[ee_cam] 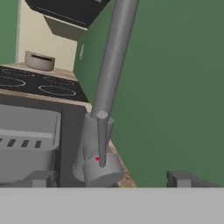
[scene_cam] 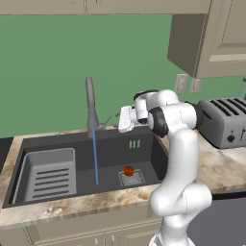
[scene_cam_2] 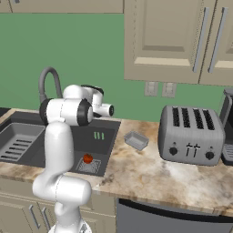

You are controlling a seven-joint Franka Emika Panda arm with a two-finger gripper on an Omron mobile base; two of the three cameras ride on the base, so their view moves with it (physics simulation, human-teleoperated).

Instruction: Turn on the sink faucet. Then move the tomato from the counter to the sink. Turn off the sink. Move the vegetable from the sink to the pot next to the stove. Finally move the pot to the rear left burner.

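— Where is the gripper (ee_cam: 109, 179) right now?
— Level with the base of the sink faucet (scene_cam: 90, 108), its fingers spread wide with nothing between them. The thin lever (ee_cam: 102, 138) stands straight ahead of it, just beyond the fingertips (ee_cam: 38, 179).
— Is water running?
— Yes, a blue stream (scene_cam: 95, 156) falls from the spout into the sink (scene_cam: 86, 163), below the gripper.
— And the tomato (scene_cam: 128, 170)?
— It rests on the square drain grate (scene_cam: 131, 178) in the basin, well below the gripper. The pot (ee_cam: 39, 61) sits far beyond the faucet, on the stove (ee_cam: 37, 85).
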